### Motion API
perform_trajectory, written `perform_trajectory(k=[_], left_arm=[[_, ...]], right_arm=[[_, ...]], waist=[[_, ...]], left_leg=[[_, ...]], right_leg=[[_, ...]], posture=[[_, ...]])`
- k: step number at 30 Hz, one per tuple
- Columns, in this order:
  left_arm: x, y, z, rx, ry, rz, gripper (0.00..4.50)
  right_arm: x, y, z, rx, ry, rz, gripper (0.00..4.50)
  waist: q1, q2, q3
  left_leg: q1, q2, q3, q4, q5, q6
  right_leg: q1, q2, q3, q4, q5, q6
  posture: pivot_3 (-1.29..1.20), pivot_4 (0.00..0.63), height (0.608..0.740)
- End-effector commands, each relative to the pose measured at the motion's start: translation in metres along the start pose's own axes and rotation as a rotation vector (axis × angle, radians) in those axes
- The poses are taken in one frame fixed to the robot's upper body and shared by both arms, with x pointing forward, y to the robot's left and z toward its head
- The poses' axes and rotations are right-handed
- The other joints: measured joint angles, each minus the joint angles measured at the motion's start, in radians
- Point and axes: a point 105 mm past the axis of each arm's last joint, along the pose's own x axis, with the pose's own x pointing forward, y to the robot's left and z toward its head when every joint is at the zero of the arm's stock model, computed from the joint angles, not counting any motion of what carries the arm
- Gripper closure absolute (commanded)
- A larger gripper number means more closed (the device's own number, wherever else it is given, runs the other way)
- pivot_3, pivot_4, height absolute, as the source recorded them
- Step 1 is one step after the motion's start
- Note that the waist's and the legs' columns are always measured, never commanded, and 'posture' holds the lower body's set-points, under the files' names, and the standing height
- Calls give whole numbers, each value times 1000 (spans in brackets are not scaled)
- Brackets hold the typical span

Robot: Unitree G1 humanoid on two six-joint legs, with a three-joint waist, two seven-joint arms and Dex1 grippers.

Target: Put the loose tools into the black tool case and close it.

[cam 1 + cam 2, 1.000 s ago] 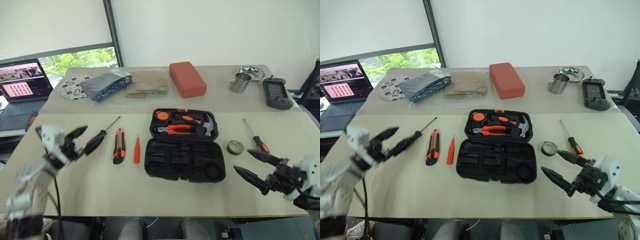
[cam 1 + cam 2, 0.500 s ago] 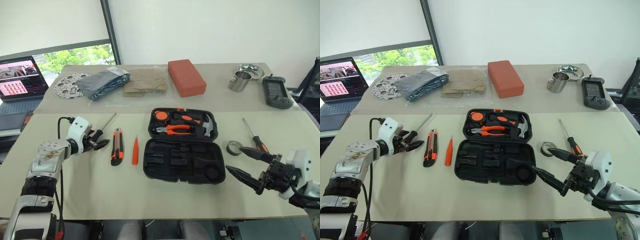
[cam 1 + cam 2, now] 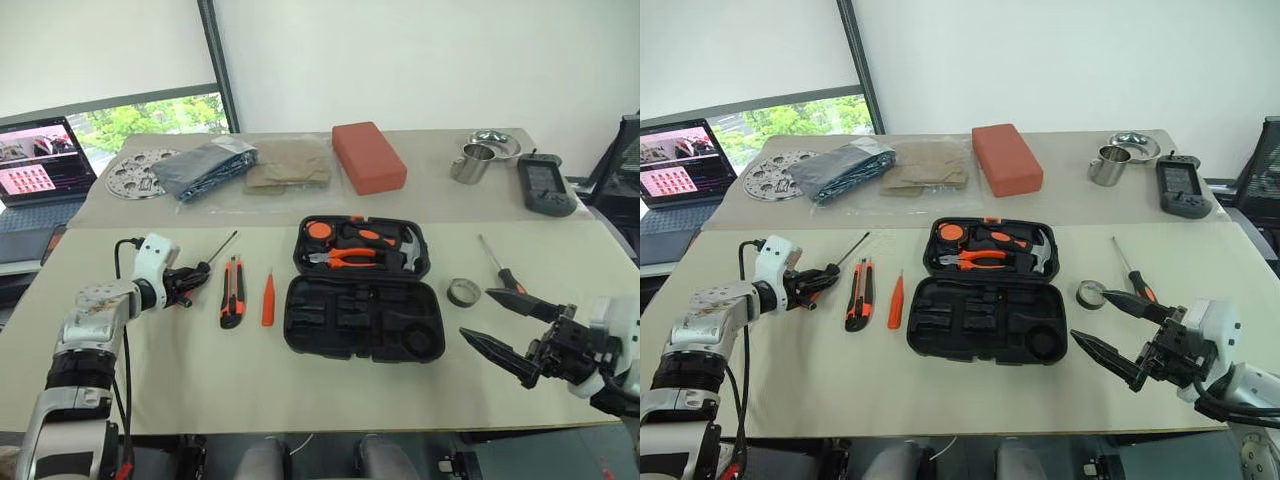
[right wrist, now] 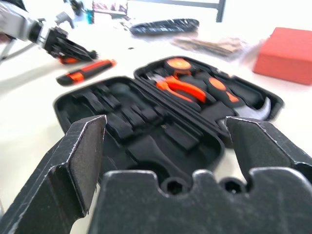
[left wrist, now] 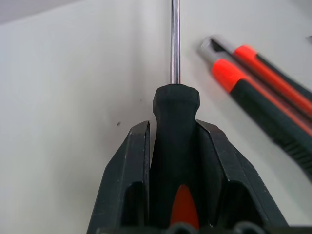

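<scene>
On my far left, my left gripper (image 5: 173, 161) has its fingers closed on the black handle of the left screwdriver (image 3: 205, 262), which lies on the table (image 3: 300, 390) with its shaft pointing away. Just right of it lie the utility knife (image 3: 231, 290) and the slim orange tool (image 3: 268, 298), both untouched. The black tool case (image 3: 362, 290) sits open mid-table with its near-half slots empty — only the tape measure, pliers (image 3: 342, 257) and hammer (image 3: 405, 251) are seated in the far half. Right of the case lie the tape roll (image 3: 463, 292) and the second screwdriver (image 3: 500, 270). My right gripper (image 3: 508, 327) hovers near them, fingers spread wide, holding nothing.

So I judge nothing is packed yet: five tools to load, then the lid. The tabletop is pale beige — beyond it, a second table (image 3: 440, 195) carries a perforated disc (image 3: 138, 172), folded cloths (image 3: 250, 165), a red block (image 3: 369, 156), a steel cup (image 3: 471, 163) and a handheld device (image 3: 545, 184), with a laptop (image 3: 40, 165) and a window far left.
</scene>
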Motion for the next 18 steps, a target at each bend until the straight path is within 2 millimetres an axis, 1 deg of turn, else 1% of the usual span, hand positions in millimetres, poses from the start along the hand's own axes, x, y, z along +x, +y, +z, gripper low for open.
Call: perform_trajectory(k=[1,2,4,5,6,8,11,12,13,14,15,16,17,18], left_arm=[[-3,-21,74,183,-233,-178,3608],[1,-34,88,233,-256,-256,3608],[11,-61,106,342,-268,-401,3608],[14,-70,110,383,-266,-448,3608],[21,-86,114,447,-255,-524,3608],[33,-110,118,554,-230,-631,3608],[52,-148,114,680,-178,-777,3608],[56,-156,113,702,-166,-804,3608],[60,-163,111,718,-155,-829,3608],[62,-169,107,721,-138,-856,3608],[63,-174,102,729,-122,-881,3608],[64,-179,96,741,-107,-905,3608],[65,-184,91,741,-91,-927,3608],[68,-196,83,741,-62,-962,3608]], right_arm=[[-8,-5,17,-47,-52,0,0],[-11,-7,18,-46,-54,-9,0],[-18,-9,16,-43,-50,-28,0],[-20,-10,15,-42,-46,-35,0],[-24,-11,12,-43,-36,-51,0],[-30,-11,9,-47,-23,-72,0],[-41,-3,12,-53,-19,-105,0],[-44,-1,13,-54,-20,-117,0],[-47,1,14,-54,-19,-126,0],[-50,4,14,-54,-14,-135,0],[-52,6,14,-52,-10,-142,0],[-54,9,14,-51,-8,-150,0],[-55,11,15,-51,-7,-159,0],[-58,15,15,-51,-8,-174,0]], waist=[[9,-2,0],[11,-1,0],[22,-1,-1],[23,1,-2],[23,3,-3],[22,5,-4],[19,8,-4],[21,9,-5],[19,10,-5],[16,9,-5],[10,9,-5],[3,10,-5],[-2,10,-5],[-4,10,-5]], left_leg=[[-1,-1,0,0,0,0],[-2,-2,-1,0,0,0],[-3,-5,0,0,0,0],[-4,-7,0,0,0,0],[-6,-7,1,1,1,1],[-9,-8,0,2,1,1],[-13,-8,-3,5,0,2],[-14,-6,-3,8,-1,4],[-19,-6,-7,10,-1,5],[-19,-6,-9,11,-1,5],[-20,-5,-9,11,-1,5],[-25,-5,-10,11,-1,5],[-25,-5,-11,11,-1,5],[-25,-5,-12,11,-1,5]], right_leg=[[0,0,0,-1,0,0],[0,-1,0,-1,0,0],[0,-3,0,-1,0,0],[0,-3,0,-2,0,1],[0,-3,0,-3,0,1],[0,-2,0,-5,-1,2],[0,1,0,-7,-1,2],[0,3,2,-7,-1,2],[1,6,3,-8,-1,2],[0,8,4,-8,-1,2],[-1,10,6,-9,-1,2],[-1,10,7,-8,-1,2],[-1,10,7,-7,-1,2],[-1,11,7,-7,-1,2]], posture=[[0,150,740],[0,150,740],[0,150,740],[0,150,740],[0,150,740],[0,150,740],[0,150,740],[0,150,740],[0,150,740],[0,150,740],[0,150,740],[0,150,740],[0,150,740],[0,150,740]])
